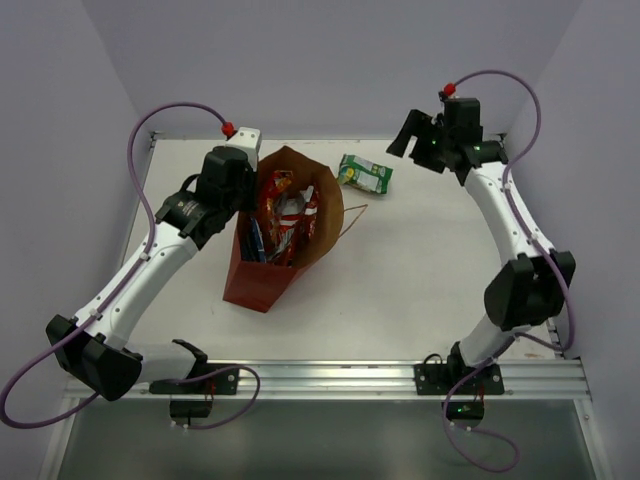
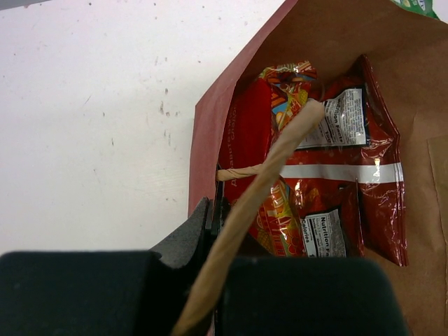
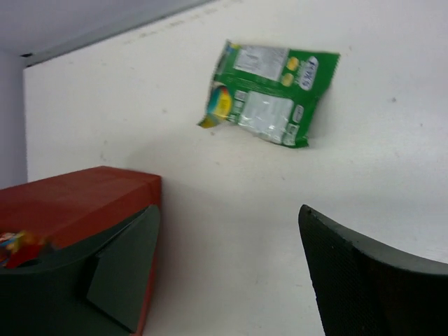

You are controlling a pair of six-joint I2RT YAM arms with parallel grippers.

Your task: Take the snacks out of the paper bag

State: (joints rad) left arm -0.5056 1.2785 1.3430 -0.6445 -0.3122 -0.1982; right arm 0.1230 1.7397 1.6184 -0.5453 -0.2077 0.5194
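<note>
The reddish-brown paper bag [image 1: 262,280] stands tilted at the table's centre-left, its mouth open to the top camera. Red chip bags [image 1: 290,215] and a blue packet [image 1: 256,240] lie inside. In the left wrist view the red bags [image 2: 357,175] fill the bag [image 2: 210,133], and a twisted handle [image 2: 266,182] crosses in front. My left gripper [image 1: 243,205] is shut on the bag's left rim [image 2: 215,206]. The green-white packet [image 1: 365,173] lies on the table beyond the bag. My right gripper [image 1: 412,135] is open and empty, above the table [image 3: 231,245], to the packet's [image 3: 269,94] right.
Grey walls close the table at the back and both sides. A metal rail [image 1: 350,378] with the arm bases runs along the near edge. The bag's other handle [image 1: 352,215] sticks out to its right. The bag's side [image 3: 77,199] shows at the left of the right wrist view.
</note>
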